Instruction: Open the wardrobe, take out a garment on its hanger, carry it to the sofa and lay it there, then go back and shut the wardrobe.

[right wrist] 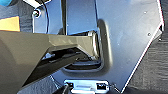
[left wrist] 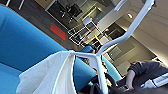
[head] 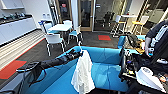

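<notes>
My left arm reaches forward from the left of the head view, and my left gripper point(head: 79, 51) is clamped on the hanger point(head: 80, 55), holding it up over the sofa point(head: 107, 70). The garment point(head: 82, 73), a plain white T-shirt, hangs from the hanger in loose folds, its lower part reaching down in front of the blue seat cushion; from this angle I cannot tell whether the hem touches the cushion. In my left wrist view the hanger point(left wrist: 100, 62) shows close up, its white neck running up to the curved hook and one shoulder bar slipping into the white fabric of the garment point(left wrist: 47, 77), with the blue sofa backrest point(left wrist: 22, 42) behind. The sofa wraps in an L, its low backrest running across behind the shirt and round to the left. Beyond the backrest stand white chairs point(head: 53, 40) with light-blue seats around a white table point(head: 60, 27), on dark carpet with a red floor patch point(head: 104, 37). At the right edge a person point(head: 156, 37) in dark clothing stands beside the sofa. My right wrist view gives me my own dark body plate up close, and I cannot tell how my right gripper stands.
</notes>
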You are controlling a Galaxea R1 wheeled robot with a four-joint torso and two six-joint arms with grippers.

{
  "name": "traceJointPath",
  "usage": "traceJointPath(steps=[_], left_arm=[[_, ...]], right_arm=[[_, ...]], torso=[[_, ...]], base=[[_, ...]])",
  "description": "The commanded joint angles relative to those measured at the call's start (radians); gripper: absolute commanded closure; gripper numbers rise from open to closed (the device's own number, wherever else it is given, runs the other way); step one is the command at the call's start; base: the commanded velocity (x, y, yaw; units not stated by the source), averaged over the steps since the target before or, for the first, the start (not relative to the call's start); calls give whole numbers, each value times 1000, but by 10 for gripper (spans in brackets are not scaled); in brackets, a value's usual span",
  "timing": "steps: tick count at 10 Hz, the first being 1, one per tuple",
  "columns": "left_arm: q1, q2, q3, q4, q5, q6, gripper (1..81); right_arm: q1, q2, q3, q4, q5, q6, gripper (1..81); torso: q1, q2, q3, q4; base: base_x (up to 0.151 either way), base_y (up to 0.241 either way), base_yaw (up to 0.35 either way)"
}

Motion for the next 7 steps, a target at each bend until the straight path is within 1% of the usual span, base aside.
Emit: traceJointPath(steps=[1, 2, 3, 4, 7], left_arm=[[-171, -59, 34, 70, -31, 0, 811], [-150, -72, 29, 94, -28, 0, 811], [-122, -101, 26, 151, 6, 0, 811], [-93, -122, 16, 178, 14, 0, 811], [-45, -150, -44, 200, 14, 1, 811]], right_arm=[[14, 10, 8, -1, -57, -5, 10], [13, 10, 8, -1, -57, -5, 10], [8, 8, 8, -1, -55, -5, 10], [10, 8, 8, -1, -55, -5, 10], [10, 8, 8, -4, -55, -5, 10]], torso=[[0, 0, 0, 0], [0, 0, 0, 0], [0, 0, 0, 0], [0, 0, 0, 0], [0, 0, 0, 0]], base=[[0, 0, 0], [0, 0, 0], [0, 0, 0], [0, 0, 0], [0, 0, 0]])
